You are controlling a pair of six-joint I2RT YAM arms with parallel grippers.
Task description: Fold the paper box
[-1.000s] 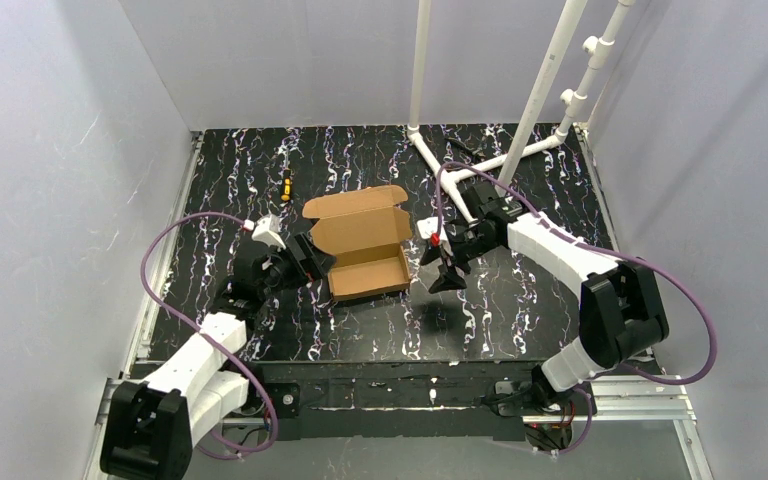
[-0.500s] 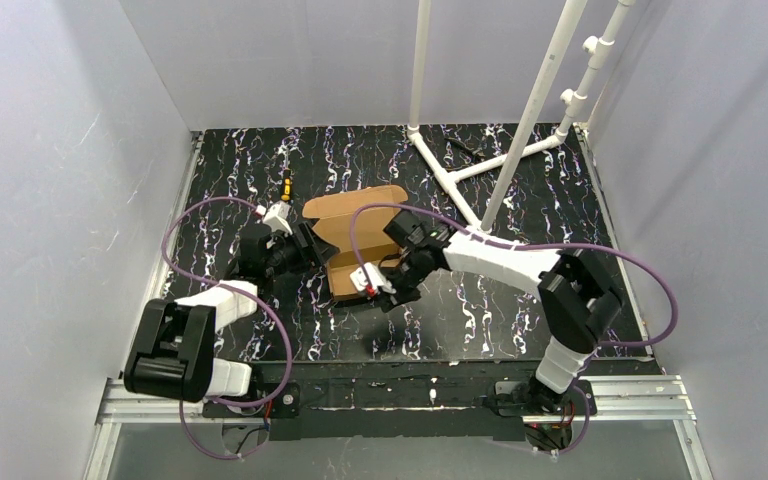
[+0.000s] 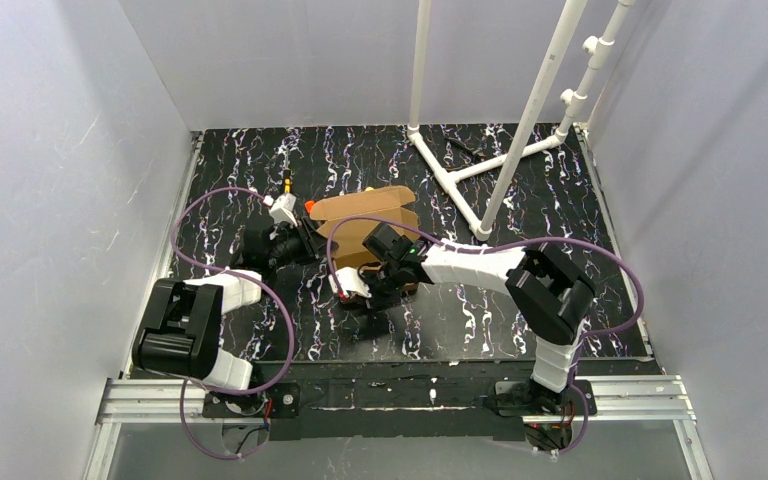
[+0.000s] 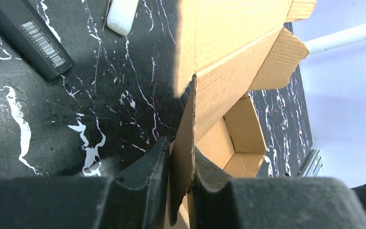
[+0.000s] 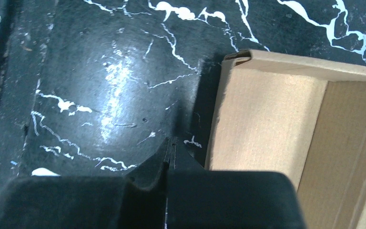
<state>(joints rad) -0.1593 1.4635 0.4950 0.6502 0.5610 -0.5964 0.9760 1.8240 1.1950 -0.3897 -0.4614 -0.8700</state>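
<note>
One paper box point(image 3: 360, 210), brown cardboard, lid flap up, sits on the black marbled table point(image 5: 100, 71). Left gripper point(image 4: 181, 160) is clamped on the lid's side flap, w/ the cardboard edge pinched btwn its fingers; the open tray lies just beyond them. Right gripper point(image 5: 170, 145) is clenched tight w/ nothing in it, over bare table, box wall just to its right, not touching. Beyond the left gripper, to its left: black bar w/ barcode label point(image 4: 31, 38) & white tube end point(image 4: 121, 14).
</note>
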